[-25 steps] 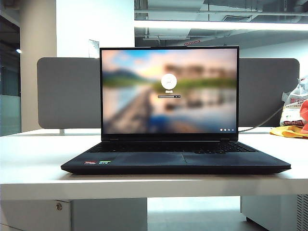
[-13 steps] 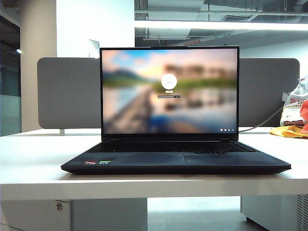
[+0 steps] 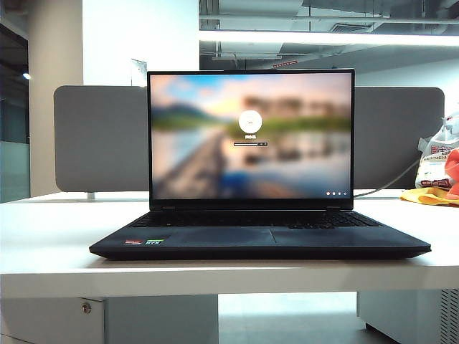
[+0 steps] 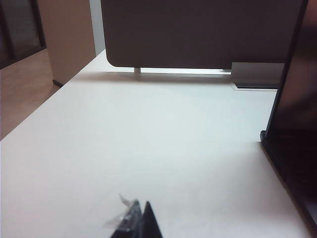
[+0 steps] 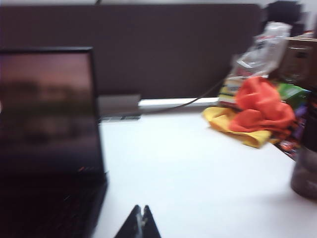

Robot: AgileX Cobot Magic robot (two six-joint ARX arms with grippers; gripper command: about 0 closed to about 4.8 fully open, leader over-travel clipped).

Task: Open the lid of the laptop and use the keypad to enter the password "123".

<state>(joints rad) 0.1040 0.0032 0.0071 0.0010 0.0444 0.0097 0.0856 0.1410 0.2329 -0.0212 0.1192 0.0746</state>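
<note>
The laptop (image 3: 258,242) sits open on the white table (image 3: 43,236). Its lid (image 3: 251,136) stands upright with the screen lit on a login picture, and the keypad (image 3: 251,218) shows as a dark band below it. Neither gripper appears in the exterior view. My left gripper (image 4: 140,207) is shut and empty, low over bare table beside the laptop's side edge (image 4: 292,163). My right gripper (image 5: 141,209) is shut and empty too, over the table just off the other side of the laptop, near its keypad (image 5: 49,208) and lit lid (image 5: 47,109).
A grey fabric divider (image 3: 100,140) runs behind the laptop. Orange and yellow cloths (image 5: 257,116), a plastic bag (image 5: 260,49) and a cable (image 5: 188,103) lie at the back right. A dark container (image 5: 304,173) stands at the table's right side.
</note>
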